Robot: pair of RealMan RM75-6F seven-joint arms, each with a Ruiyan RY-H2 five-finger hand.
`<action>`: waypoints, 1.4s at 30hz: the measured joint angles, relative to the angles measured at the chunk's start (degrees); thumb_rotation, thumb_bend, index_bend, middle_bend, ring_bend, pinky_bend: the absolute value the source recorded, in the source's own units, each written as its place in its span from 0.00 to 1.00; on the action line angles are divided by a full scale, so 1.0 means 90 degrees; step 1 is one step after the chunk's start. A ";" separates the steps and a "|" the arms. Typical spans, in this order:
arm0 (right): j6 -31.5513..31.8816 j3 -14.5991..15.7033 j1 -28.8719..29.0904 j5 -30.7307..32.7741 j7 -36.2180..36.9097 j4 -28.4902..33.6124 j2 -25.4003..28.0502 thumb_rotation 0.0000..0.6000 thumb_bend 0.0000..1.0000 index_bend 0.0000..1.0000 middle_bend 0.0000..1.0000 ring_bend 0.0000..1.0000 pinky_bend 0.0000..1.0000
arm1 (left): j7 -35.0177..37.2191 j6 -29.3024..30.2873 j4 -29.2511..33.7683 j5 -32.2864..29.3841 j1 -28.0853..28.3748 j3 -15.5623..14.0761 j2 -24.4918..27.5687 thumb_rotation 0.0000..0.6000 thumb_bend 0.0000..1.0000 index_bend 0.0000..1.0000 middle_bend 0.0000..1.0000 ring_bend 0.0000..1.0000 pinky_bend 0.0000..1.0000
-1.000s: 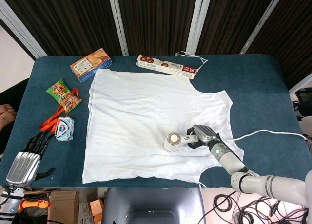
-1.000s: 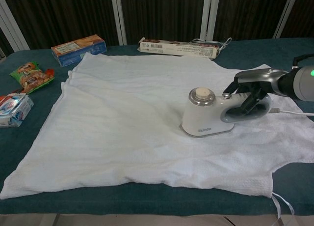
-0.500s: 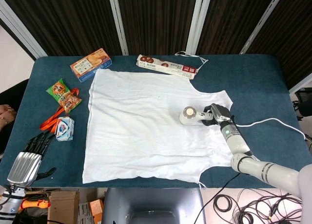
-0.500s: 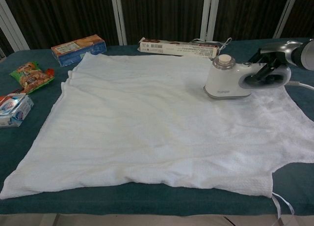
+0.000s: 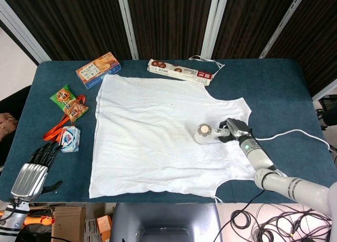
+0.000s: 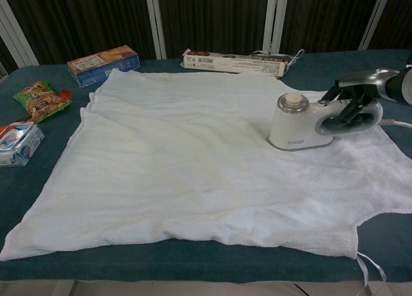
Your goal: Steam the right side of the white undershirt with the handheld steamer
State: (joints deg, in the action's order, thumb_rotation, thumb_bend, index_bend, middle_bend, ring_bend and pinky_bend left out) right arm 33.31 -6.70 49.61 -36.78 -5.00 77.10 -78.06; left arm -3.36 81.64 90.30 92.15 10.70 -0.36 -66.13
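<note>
1 undershirt (image 5: 158, 131), white, spread on 1 worktop (image 5: 274, 89). 1 steamer (image 5: 206, 133) w/ 1 white cord (image 5: 295, 131). 2 hands: right hand (image 5: 236, 129), left hand (image 5: 32, 168). Snacks etc.: 1 orange-blue box (image 5: 98, 69), 1 long cookie pack (image 5: 179, 71), 1 green-orange bag (image 5: 68, 102), 1 small blue-white pack (image 5: 69, 138), 1 orange strap (image 5: 57, 128). 1 thin white string (image 5: 208, 61) by the cookie pack. 4+ light window bars (image 5: 128, 23) behind, w/ dark panels between.
</note>
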 measured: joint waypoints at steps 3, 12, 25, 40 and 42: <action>0.0082 0.0069 -0.0133 -0.0404 0.0015 0.0403 0.0140 1.00 0.69 1.00 0.95 0.97 1.00 | -0.0004 -0.0030 -0.0006 -0.0035 0.0011 0.0010 -0.0008 1.00 0.01 0.00 0.00 0.00 0.13; 0.0363 0.0431 -0.0465 -0.1433 -0.0125 0.1495 0.0531 1.00 0.69 1.00 0.95 0.97 1.00 | -0.0033 -0.0083 -0.0008 -0.0062 0.0044 0.0014 -0.0028 1.00 0.01 0.00 0.00 0.00 0.13; 0.0477 0.0372 -0.0715 -0.1526 0.0239 0.0886 0.0583 1.00 0.69 1.00 0.95 0.97 1.00 | -0.0110 -0.0152 -0.0001 -0.0129 0.0075 0.0026 -0.0063 1.00 0.01 0.00 0.00 0.00 0.13; -0.0167 -0.0059 -0.0603 -0.0824 0.0802 -0.1225 0.0085 1.00 0.69 1.00 0.95 0.97 1.00 | -0.0188 -0.0254 0.0011 -0.0217 0.0119 0.0031 -0.0084 1.00 0.01 0.00 0.00 0.00 0.13; -0.0207 -0.0087 -0.0587 -0.0749 0.0797 -0.1477 -0.0001 1.00 0.69 1.00 0.95 0.97 1.00 | -0.0185 -0.0248 0.0013 -0.0219 0.0117 0.0031 -0.0081 1.00 0.01 0.00 0.00 0.00 0.13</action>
State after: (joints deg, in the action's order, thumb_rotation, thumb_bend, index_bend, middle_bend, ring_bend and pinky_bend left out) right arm 31.45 -7.48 44.33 -43.51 2.17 63.81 -78.07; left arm -5.03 79.40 90.42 90.18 11.75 -0.08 -66.86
